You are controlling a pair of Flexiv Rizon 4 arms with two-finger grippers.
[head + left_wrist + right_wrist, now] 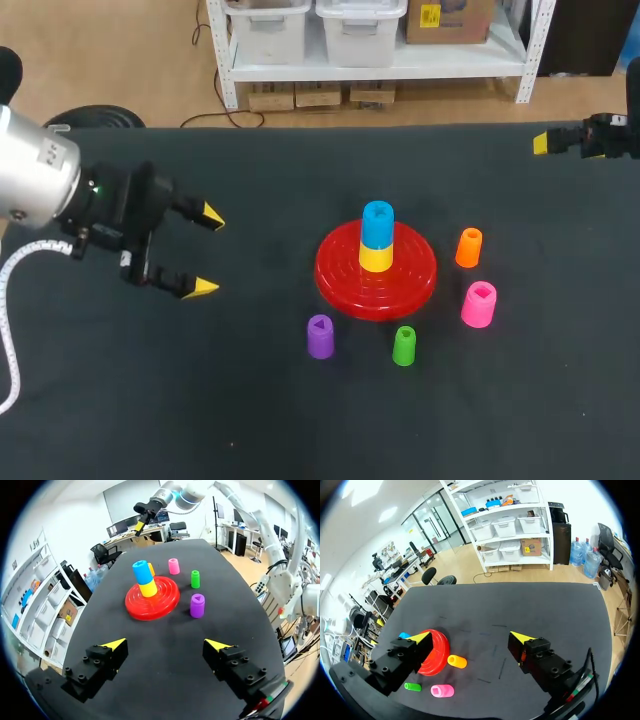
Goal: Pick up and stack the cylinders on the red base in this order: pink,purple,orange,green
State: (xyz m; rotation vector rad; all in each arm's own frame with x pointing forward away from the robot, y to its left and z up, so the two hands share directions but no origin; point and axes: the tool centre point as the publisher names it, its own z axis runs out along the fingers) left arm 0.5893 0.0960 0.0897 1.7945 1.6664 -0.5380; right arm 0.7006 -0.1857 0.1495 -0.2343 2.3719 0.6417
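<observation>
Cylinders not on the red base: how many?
4. The orange cylinder is right of the red base; pink cylinder in front of the orange; green cylinder and purple cylinder along the base's front edge. None seem hidden.

Right pincer spread wide; red base, orange cylinder, pink cylinder, green cylinder near one finger.

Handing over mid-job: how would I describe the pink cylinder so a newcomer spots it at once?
Find the red base on the black table, carrying a blue cylinder on a yellow cylinder. Two cylinders stand off its right side; the pink cylinder is the one nearer the robot, beside the orange cylinder. It is the only pink piece and looks wider than the orange one.
</observation>
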